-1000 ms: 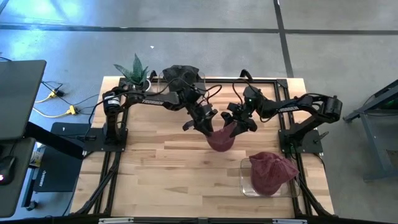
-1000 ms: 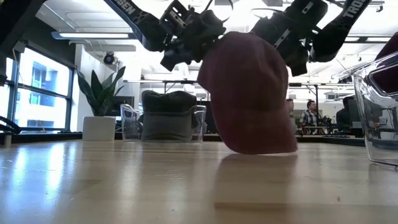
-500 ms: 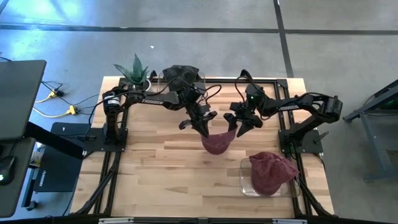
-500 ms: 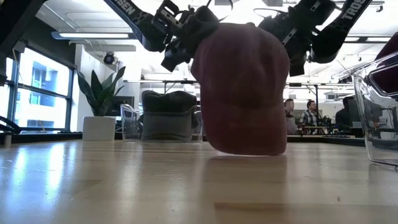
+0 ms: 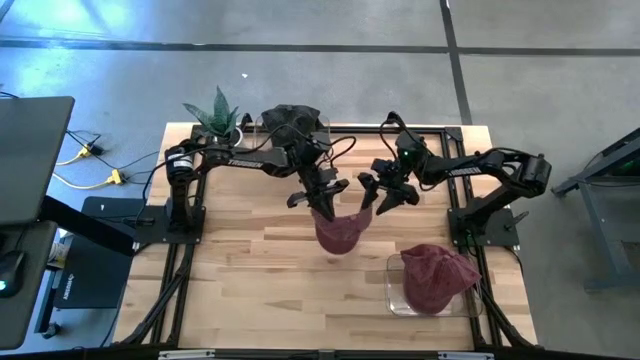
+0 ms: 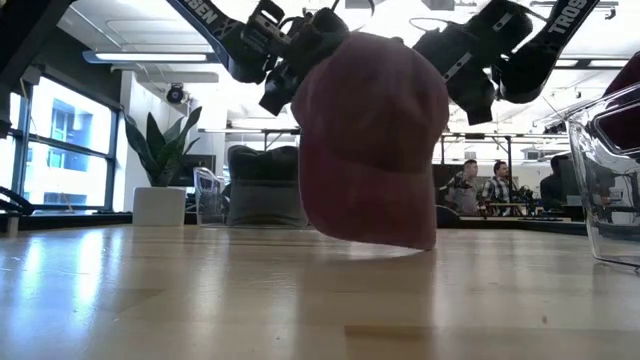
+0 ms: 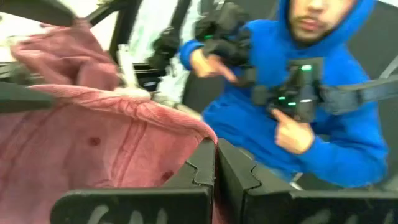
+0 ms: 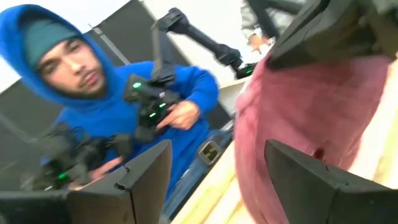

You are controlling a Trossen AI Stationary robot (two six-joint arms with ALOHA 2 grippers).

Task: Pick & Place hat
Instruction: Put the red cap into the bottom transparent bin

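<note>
A maroon hat (image 5: 338, 231) hangs under my left gripper (image 5: 322, 200) over the middle of the table; in the low view the maroon hat (image 6: 368, 150) hangs with its lower edge close above the wood. My left gripper (image 7: 215, 163) is shut on the hat. My right gripper (image 5: 376, 193) is open just right of the hat with the hat's edge between its fingers; its wrist view shows the wide-open right gripper (image 8: 217, 158) with the hat's edge between its fingers. My left gripper pinches the hat's upper edge (image 7: 200, 129) between its two fingers, coming in nearly level. The hat hangs below the fingers with its brim downward. Whether its lower edge (image 6: 385, 240) touches the table, I cannot tell.
A second maroon hat (image 5: 436, 277) lies in a clear container (image 5: 394, 290) at the near right. A dark hat (image 5: 290, 118) sits in a clear container at the far edge beside a potted plant (image 5: 220, 112). A person in a blue hoodie (image 7: 311, 81) stands beyond the table.
My right gripper has stayed open just right of the hat. My left gripper has carried the hat a little toward the table's left and near edge; the hat now hangs from it alone.
</note>
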